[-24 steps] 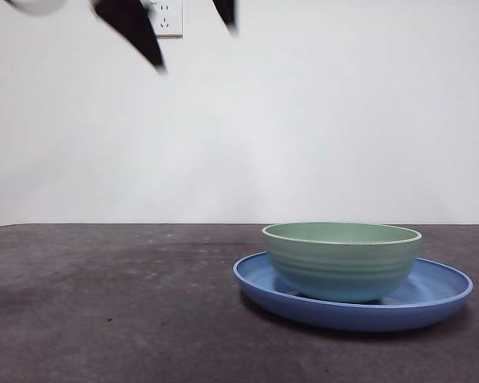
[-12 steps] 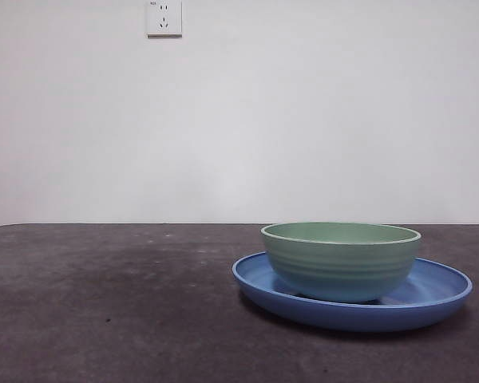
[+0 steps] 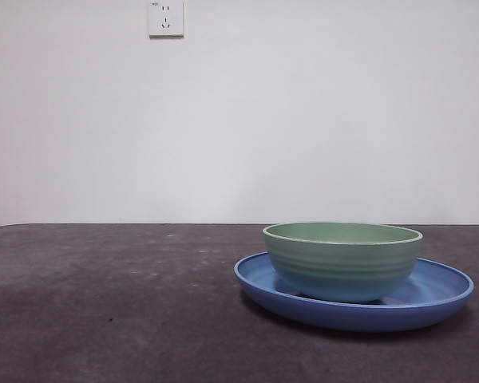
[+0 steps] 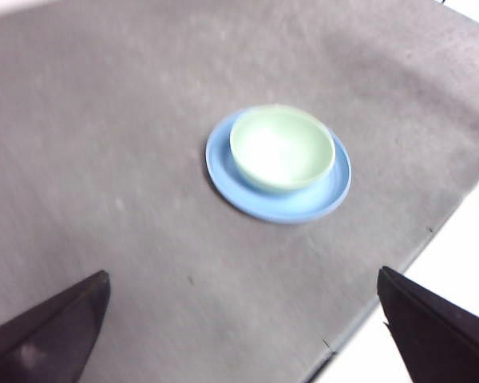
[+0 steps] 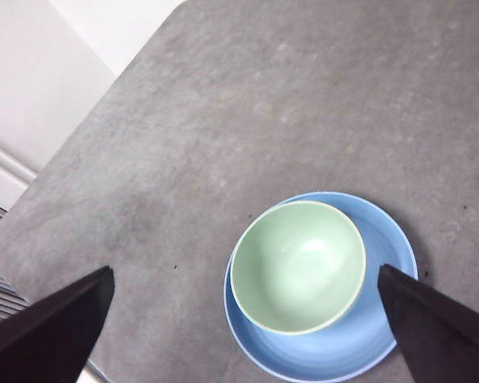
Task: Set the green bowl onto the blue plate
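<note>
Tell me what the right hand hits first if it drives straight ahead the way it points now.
Probably the bowl, which sits on the plate right of centre between the open jaws of the right hand. Nothing else lies in that line. The hand is well above the table, so the exact contact point is uncertain.

Green bowl: upright on the blue plate, off-centre.
Right gripper: jaws wide apart, high above the bowl.
Table: grey, bears the plate.
</note>
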Controlling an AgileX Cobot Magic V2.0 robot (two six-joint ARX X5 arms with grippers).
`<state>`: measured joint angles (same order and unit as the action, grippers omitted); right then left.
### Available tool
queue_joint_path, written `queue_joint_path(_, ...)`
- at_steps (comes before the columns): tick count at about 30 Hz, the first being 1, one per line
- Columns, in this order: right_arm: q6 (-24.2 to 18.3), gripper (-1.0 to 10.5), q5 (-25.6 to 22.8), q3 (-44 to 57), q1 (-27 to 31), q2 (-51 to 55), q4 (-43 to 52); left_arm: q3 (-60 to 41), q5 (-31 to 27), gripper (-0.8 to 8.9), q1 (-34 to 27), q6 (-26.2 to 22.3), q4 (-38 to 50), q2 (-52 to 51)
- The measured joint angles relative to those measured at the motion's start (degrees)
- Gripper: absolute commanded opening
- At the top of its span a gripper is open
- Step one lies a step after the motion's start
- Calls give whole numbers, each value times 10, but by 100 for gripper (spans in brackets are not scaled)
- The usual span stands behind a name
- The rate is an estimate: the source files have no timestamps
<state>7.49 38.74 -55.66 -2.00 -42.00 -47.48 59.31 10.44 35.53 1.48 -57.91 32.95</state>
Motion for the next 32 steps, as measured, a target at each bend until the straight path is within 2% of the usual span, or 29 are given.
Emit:
queue_joint_path(10, 8, 608, 0, 0, 0, -12, -71, -6, 0, 659, 0, 24, 4, -14)
queue_joint_path(15, 15, 606, -20, 0, 9, -71, -108, -6, 0, 660, 0, 25, 3, -14)
queue_joint_path(19, 12, 532, -24, 0, 21, -141, -101, -6, 0, 659, 0, 25, 3, -14)
queue_joint_path(29, -47, 524, -27, 0, 37, -315, -61, -6, 0, 659, 0, 25, 3, -14)
queue_joint_path(32, -60, 464, -28, 0, 39, -362, -17, -6, 0, 659, 0, 25, 3, -14)
